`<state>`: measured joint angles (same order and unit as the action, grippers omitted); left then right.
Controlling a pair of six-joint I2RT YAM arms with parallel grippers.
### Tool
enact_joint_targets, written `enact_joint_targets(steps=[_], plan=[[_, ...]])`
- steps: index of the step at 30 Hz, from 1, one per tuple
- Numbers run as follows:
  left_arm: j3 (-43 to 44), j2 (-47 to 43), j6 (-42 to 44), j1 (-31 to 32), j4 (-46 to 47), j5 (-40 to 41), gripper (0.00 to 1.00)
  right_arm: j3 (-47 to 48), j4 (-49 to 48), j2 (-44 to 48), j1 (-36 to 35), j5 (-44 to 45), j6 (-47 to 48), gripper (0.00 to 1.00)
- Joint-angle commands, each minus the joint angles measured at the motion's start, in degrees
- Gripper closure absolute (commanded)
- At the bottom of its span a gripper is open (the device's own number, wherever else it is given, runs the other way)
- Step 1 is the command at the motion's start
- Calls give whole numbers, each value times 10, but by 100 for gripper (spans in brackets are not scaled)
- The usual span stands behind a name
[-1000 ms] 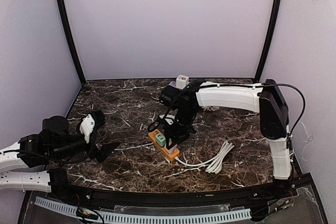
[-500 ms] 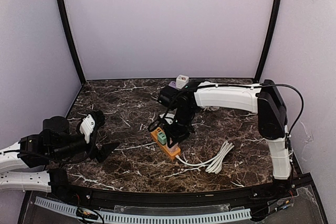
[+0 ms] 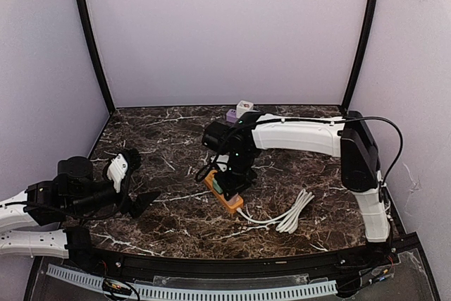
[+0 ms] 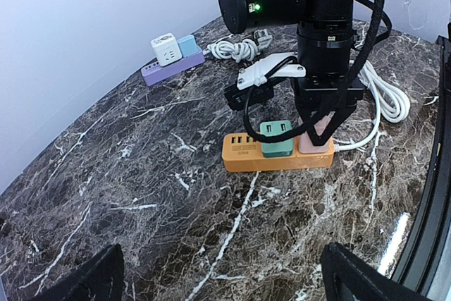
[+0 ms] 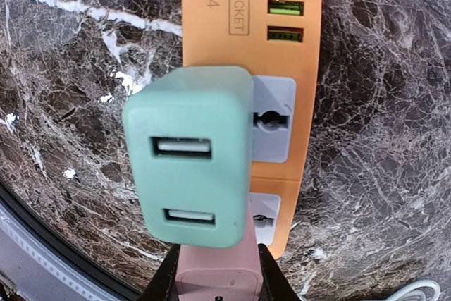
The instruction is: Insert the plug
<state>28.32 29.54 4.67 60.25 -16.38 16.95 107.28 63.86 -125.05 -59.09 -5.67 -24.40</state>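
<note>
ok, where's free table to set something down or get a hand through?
Bare marble back left, between the left gripper and the purple strip; also front centre, between that gripper and the orange power strip. Crowded centre: right gripper shut on the pink plug at the strip, green adapter beside it, white cable front right.

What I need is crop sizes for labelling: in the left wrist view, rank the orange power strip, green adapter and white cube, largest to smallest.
1. orange power strip
2. green adapter
3. white cube, barely smaller-looking and farther from the camera, so that order is unsure.
</note>
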Motion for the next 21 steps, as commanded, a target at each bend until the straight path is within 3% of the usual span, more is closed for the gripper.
enact_joint_targets(steps=[1,21], plan=[[-11,-6,-1,-2,-1,3,1,8,45,-28,-17,52,-31,100],[-11,-8,1,-2,1,0,1,26,74,-73,-31,84,-51,100]])
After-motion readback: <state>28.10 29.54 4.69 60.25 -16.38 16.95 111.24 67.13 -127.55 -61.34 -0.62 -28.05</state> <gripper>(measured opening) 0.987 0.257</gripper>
